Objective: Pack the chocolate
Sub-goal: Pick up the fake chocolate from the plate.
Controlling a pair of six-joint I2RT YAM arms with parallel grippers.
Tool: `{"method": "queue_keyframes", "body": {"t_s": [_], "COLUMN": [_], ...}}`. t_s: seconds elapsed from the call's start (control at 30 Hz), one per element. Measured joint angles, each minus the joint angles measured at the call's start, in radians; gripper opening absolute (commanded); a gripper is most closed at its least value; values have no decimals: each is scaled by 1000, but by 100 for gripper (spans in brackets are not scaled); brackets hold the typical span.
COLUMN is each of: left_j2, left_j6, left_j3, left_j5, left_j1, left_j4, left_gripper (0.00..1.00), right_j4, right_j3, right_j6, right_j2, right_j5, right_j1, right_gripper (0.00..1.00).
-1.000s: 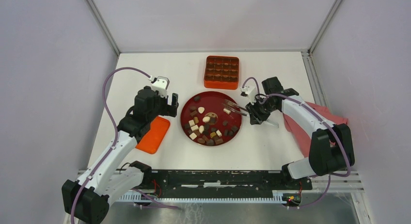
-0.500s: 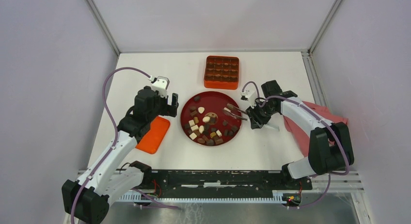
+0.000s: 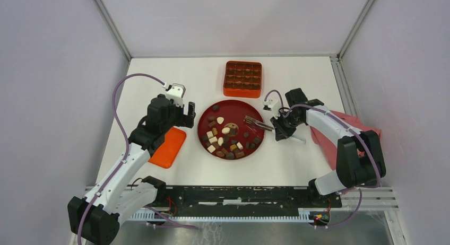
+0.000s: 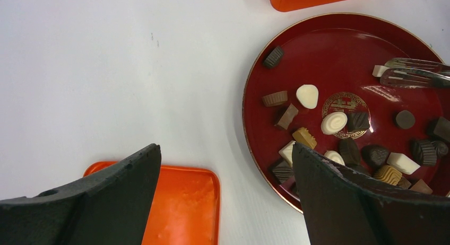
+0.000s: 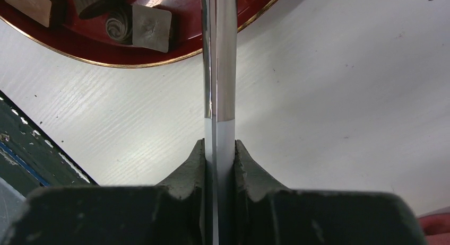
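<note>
Several pieces of chocolate (image 3: 225,139) in dark brown, tan and cream lie on a red plate (image 3: 204,123) at the table's middle. My right gripper (image 3: 278,127) is shut on the handle of metal tongs (image 3: 257,122), just right of the plate. In the right wrist view its jaws (image 5: 219,147) pinch the two tong arms (image 5: 218,70) together. In the left wrist view the tong tips (image 4: 414,75) lie over the plate (image 4: 339,49) with a cream piece (image 4: 379,70) at their ends. My left gripper (image 3: 183,110) hangs open left of the plate, empty.
An orange gridded box (image 3: 243,78) stands behind the plate. A flat orange lid (image 3: 169,147) lies on the left under my left arm, also seen below the open jaws (image 4: 180,202). A pink cloth (image 3: 353,131) lies at the right edge.
The right gripper has closed tighter on the tongs, and the tong blades have come together over the plate's right side. The left arm has not moved.
</note>
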Motion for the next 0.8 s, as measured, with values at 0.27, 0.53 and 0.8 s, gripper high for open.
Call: {"method": "queue_keyframes", "body": {"t_s": [0.27, 0.53, 0.8], "left_j2": [0, 0, 0], "left_j6": [0, 0, 0], "left_j3": [0, 0, 0], "left_j5": [0, 0, 0], "left_j1": [0, 0, 0], "left_j4": [0, 0, 0], "left_gripper": [98, 98, 98], "right_j4": [4, 3, -2], "right_j3": [0, 0, 0], "right_j6": [1, 1, -7], "right_j2": [-4, -4, -1], "right_j5": [0, -10, -3], "right_j1": [0, -13, -17], "right_gripper": [0, 9, 30]}}
